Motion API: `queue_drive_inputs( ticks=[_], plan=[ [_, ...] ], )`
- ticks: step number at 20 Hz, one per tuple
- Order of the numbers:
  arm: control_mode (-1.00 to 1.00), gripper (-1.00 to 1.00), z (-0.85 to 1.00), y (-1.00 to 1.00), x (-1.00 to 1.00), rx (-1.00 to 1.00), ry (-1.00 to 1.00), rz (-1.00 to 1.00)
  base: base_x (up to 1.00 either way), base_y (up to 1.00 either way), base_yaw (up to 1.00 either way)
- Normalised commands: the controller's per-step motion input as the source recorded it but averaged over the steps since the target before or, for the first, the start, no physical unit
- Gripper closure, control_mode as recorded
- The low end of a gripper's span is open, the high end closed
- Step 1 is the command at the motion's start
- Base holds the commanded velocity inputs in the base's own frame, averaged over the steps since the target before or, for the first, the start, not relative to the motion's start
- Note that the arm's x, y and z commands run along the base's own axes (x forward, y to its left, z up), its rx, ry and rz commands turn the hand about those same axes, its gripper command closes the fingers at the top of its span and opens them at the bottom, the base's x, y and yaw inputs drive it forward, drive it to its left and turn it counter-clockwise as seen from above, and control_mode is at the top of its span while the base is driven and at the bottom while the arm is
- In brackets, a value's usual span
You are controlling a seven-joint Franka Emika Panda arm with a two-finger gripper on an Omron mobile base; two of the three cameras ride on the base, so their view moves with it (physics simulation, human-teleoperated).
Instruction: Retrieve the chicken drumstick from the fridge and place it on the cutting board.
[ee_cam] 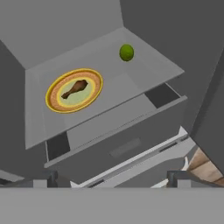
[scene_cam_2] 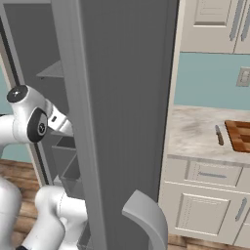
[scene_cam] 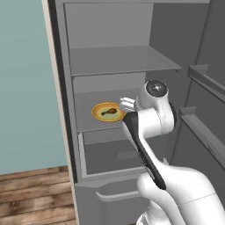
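Hovering above the tall grey fridge (scene_cam: pixel 132 66) shelf, my pincer (ee_cam: pixel 112 181) stands fully released, grasping nothing. My target, the small brown chicken drumstick (ee_cam: pixel 75 88), lies on the yellow-rimmed round plate (ee_cam: pixel 54 103); a green round fruit (ee_cam: pixel 126 52) sits well apart. The checkered wooden cutting board (scene_cam_2: pixel 239 134) rests on the desk (scene_cam_2: pixel 195 134) beside a brown-handled knife (scene_cam_2: pixel 219 135). No writing is legible.

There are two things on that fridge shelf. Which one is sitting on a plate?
The chicken drumstick: brown, tapering to a thin bone, it lies on the yellow-rimmed plate. The small green round fruit sits apart, straight on the bare grey shelf.
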Motion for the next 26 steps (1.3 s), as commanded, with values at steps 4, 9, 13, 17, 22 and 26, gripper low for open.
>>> queue_drive_inputs(
  ticks=[4,9,13,17,22,26],
  plan=[
    [-1.00,-1.00,0.00,0.00,0.26,0.00,0.02,0.00,0.00,0.00,0.00],
    [-1.00,-1.00,0.00,0.00,0.33,0.00,0.02,0.00,0.00,0.00,0.00],
    [-1.00,-1.00,0.00,0.00,0.37,0.01,0.04,0.00,0.00,0.00,0.00],
    [-1.00,-1.00,-0.01,0.02,0.44,0.00,0.06,0.00,0.00,0.00,0.00],
    [-1.00,-1.00,-0.12,0.09,0.49,0.00,0.08,-0.01,0.00,0.00,0.00],
    [-1.00,-1.00,-0.30,0.17,0.38,0.00,0.11,0.00,0.00,0.00,0.00]
  ],
)
